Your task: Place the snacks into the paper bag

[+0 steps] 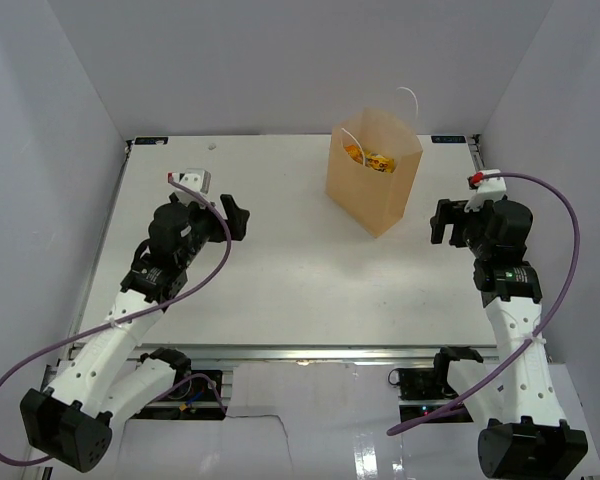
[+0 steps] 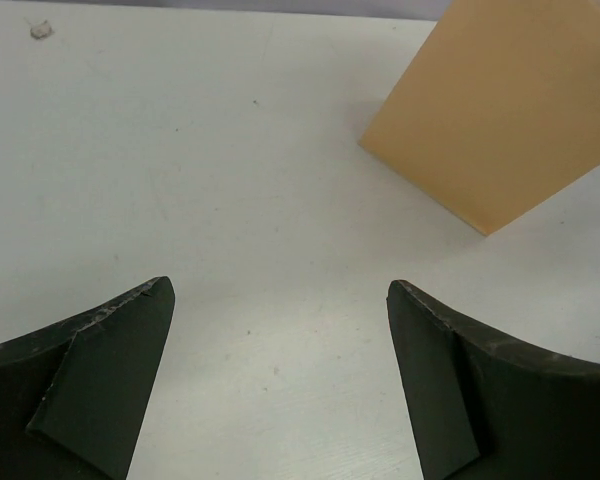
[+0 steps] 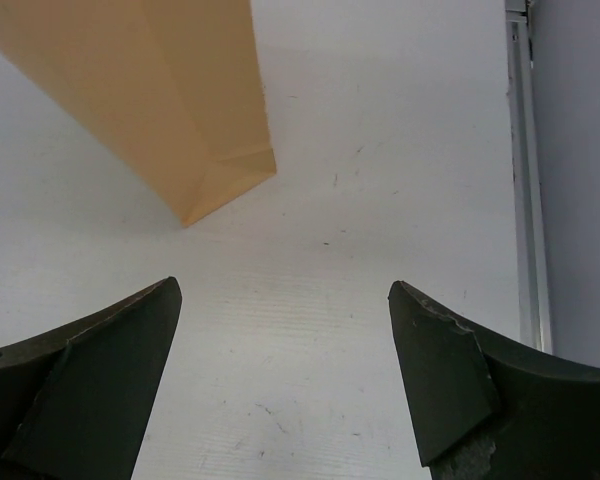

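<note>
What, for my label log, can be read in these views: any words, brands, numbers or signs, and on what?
No text is legible in any view.
Small label at the table's far left edge: too small to read.
Second small label at its far right: too small.
Print on the orange snack packet inside the paper bag: blurred, unreadable.
Paper bag's visible sides: blank.

Table [image 1: 280, 270]: bag [image 1: 373, 190] upright on it, far side, right of centre. In bag: snacks [image 1: 370, 158], seen through the open top. Left gripper [image 1: 235, 217]: over the table left of the bag, well apart. Right gripper [image 1: 442, 222]: right of the bag, near, not touching. Bag between both grippers
</note>
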{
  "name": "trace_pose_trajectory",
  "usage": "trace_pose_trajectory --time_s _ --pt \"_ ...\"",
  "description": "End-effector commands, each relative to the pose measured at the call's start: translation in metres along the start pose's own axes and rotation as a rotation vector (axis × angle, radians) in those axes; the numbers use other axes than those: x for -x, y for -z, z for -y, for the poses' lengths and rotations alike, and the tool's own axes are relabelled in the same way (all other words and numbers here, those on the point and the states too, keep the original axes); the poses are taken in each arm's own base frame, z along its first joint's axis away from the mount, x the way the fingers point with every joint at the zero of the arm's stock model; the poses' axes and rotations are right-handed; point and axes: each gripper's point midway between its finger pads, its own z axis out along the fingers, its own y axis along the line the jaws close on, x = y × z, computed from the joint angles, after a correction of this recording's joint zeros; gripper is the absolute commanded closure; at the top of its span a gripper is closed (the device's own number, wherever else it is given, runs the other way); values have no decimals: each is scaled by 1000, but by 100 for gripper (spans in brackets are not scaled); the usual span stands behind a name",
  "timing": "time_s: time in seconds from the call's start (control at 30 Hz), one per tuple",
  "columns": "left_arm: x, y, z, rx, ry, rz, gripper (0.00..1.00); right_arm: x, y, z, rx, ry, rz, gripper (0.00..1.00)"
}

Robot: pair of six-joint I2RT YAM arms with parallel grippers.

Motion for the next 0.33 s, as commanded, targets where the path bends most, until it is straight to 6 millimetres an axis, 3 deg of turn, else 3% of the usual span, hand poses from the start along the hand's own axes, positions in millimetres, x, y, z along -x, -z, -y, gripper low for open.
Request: trace_pose_trajectory --time_s 0.0,0.3 --pt "0 13 -9 40 4 30 2 30 7 21 -125 -41 77 10" --pt "0 8 -6 24 -3 12 2 35 13 27 -158 -22 96 10"
